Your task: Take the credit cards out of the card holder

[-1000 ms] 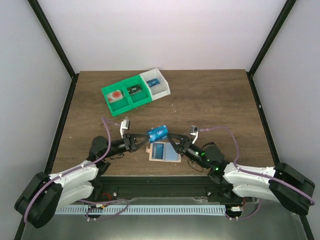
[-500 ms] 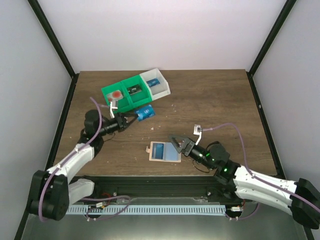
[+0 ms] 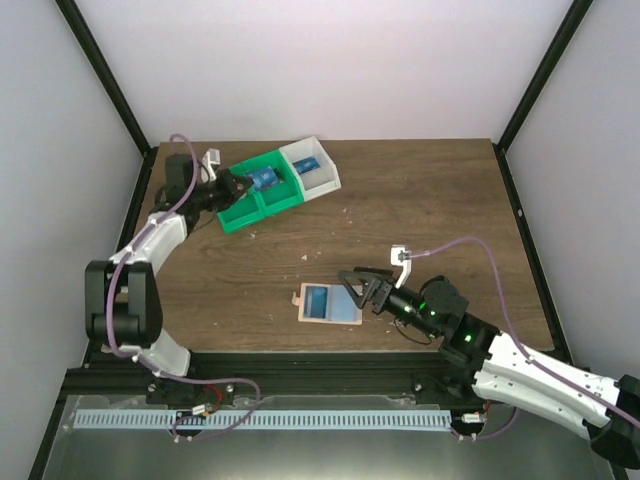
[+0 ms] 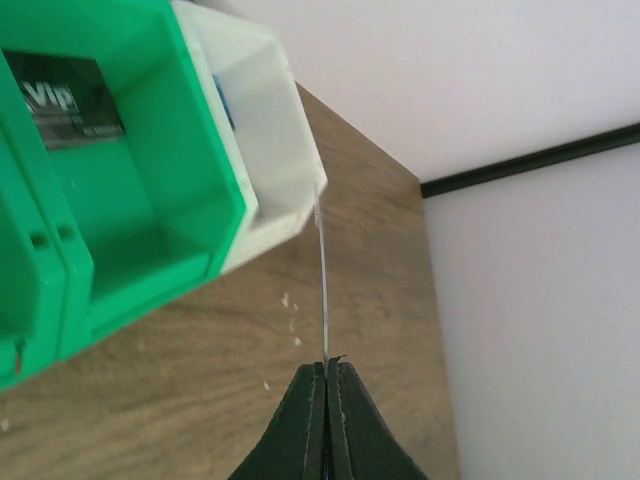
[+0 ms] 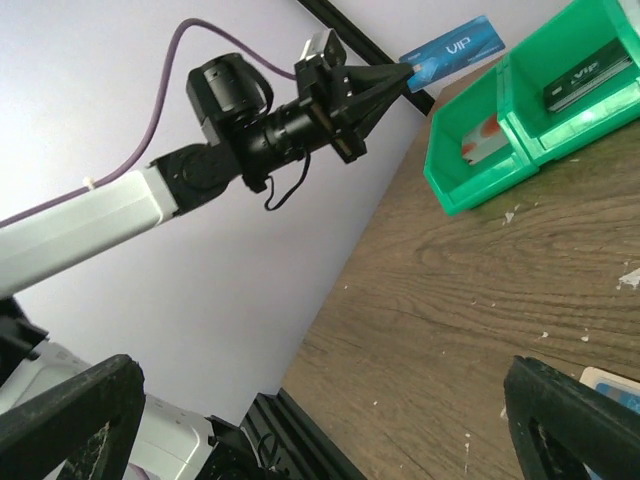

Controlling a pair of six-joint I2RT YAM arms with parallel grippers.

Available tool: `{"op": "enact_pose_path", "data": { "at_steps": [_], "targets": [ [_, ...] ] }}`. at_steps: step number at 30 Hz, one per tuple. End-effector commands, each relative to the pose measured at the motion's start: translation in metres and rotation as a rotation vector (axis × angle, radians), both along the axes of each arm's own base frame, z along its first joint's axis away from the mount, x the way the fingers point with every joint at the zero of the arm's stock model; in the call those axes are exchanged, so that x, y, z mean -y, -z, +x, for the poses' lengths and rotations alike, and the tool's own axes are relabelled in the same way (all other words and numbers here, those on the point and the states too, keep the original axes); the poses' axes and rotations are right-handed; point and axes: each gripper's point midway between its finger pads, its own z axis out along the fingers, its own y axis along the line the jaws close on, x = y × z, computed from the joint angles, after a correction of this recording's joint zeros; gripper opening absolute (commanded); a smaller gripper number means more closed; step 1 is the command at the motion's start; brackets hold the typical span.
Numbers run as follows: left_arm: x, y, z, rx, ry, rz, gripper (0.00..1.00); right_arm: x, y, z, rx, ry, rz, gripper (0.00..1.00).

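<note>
The tan card holder [image 3: 336, 318] lies flat near the table's front middle, and a light blue credit card [image 3: 321, 298] shows on it. Its corner peeks in at the right wrist view's lower right [image 5: 612, 382]. My left gripper [image 3: 240, 184] reaches to the back left and is shut on a darker blue credit card [image 3: 262, 180] held over the green bins. That card is edge-on in the left wrist view [image 4: 322, 285], pinched at the closed tips of the left gripper [image 4: 325, 366]. My right gripper [image 3: 353, 285] stands open just right of the holder, holding nothing.
Two joined green bins [image 3: 258, 212] and a white bin [image 3: 323, 185] sit at the back left. A black VIP card [image 4: 65, 98] lies in one green bin, a red-marked item [image 5: 485, 140] in the other, a blue item [image 3: 308, 165] in the white one.
The left arm swung from the table's middle out to the bins, carrying the blue card. The right gripper let go of that card, opened wide and stayed by the holder.
</note>
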Motion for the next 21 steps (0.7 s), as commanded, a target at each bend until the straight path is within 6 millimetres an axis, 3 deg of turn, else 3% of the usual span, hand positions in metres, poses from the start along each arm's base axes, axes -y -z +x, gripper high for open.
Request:
{"op": "enact_pose_path", "data": {
  "at_steps": [1, 5, 12, 21],
  "targets": [
    [-0.007, 0.020, 0.032, -0.062, -0.025, 0.063, 0.00, 0.014, -0.009, 0.003, 0.027, 0.056, -0.041, 1.00],
    [-0.003, 0.020, 0.055, -0.041, 0.005, 0.086, 0.00, 0.026, -0.015, 0.003, 0.053, 0.096, -0.020, 1.00],
    [0.022, 0.003, 0.069, 0.007, 0.036, 0.058, 0.00, 0.037, -0.014, 0.002, 0.057, 0.128, -0.019, 1.00],
    [0.065, 0.024, 0.114, -0.081, 0.002, -0.013, 0.00, 0.033, -0.017, -0.001, 0.048, 0.104, -0.031, 1.00]
  ]
}}
